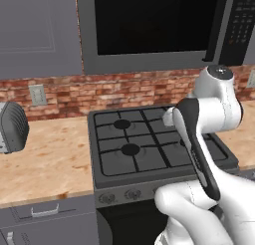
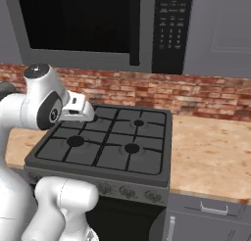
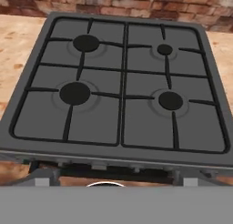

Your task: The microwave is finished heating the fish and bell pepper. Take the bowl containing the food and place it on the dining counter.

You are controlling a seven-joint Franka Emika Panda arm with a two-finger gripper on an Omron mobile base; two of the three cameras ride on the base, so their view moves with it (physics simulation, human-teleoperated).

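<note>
The large grey built-in microwave (image 2: 98, 29) with its wide black glass door was mounted above the stove, its door shut; a long vertical bar handle (image 2: 134, 27) ran down the door's edge, and just beside it stood the dark keypad panel (image 2: 170, 32). Through the dark glass nothing of the interior could be made out. In the left base view the same microwave (image 1: 149, 30) occupied the upper part of the scene, with a grey wall cabinet (image 1: 37, 32) to its left.

Directly below lay the dark grey four-burner gas stove (image 3: 120, 82), its black grates bare. A red brick backsplash (image 2: 196, 93) ran behind it. A light speckled wood-look surface (image 2: 211, 154) extended on both sides of the stove, with grey drawers (image 2: 206, 210) beneath. On the left stretch stood a grey ribbed appliance (image 1: 11, 127), near a wall outlet (image 1: 37, 94).

The white arm (image 1: 214, 109) was folded over the stove's front, its hand (image 2: 78, 108) pointing down toward the burners. The fingertips of the pincer were not clearly shown; its state could not be told from the views.
</note>
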